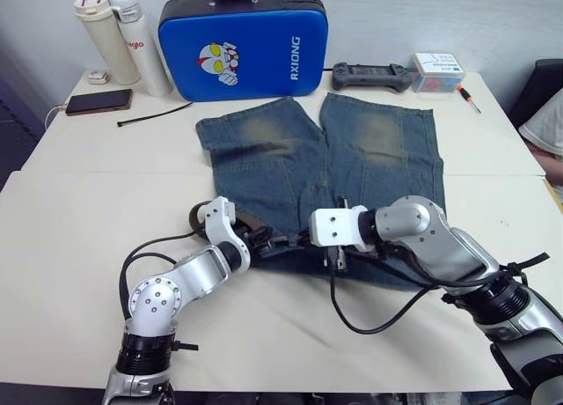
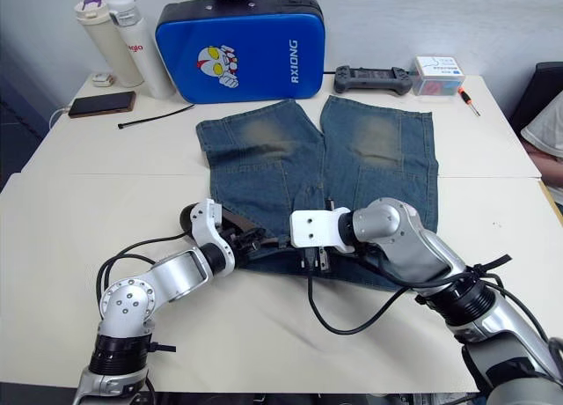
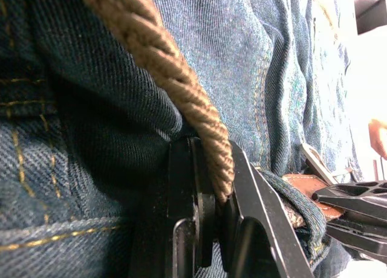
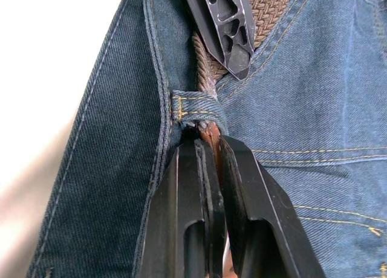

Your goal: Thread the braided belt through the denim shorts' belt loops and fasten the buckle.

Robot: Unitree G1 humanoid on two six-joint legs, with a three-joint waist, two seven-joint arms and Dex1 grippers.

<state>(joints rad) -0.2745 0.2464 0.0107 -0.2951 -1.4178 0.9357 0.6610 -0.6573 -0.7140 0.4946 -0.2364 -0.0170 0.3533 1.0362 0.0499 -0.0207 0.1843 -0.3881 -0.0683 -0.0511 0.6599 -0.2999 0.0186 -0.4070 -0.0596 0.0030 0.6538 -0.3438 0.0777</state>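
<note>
We have the braided belt [image 3: 181,90] lying along the waistband of the denim shorts [image 1: 369,150], which are spread flat on the bench [image 1: 79,229] with the waist toward us so both arms can reach the loops. In the right wrist view, the belt's tip sits under one of the belt loops [image 4: 196,109], and the right gripper [image 4: 205,146] has its jaws pinched narrow on the leather end just below that loop, presumably to draw the strap through. The left gripper [image 3: 208,193] has its jaws closed on the braid a little farther back, we think to feed slack and keep the strap in line with the loop. The two grippers meet near the middle of the waistband. Threading looks only partly done, and we cannot make out the buckle.
</note>
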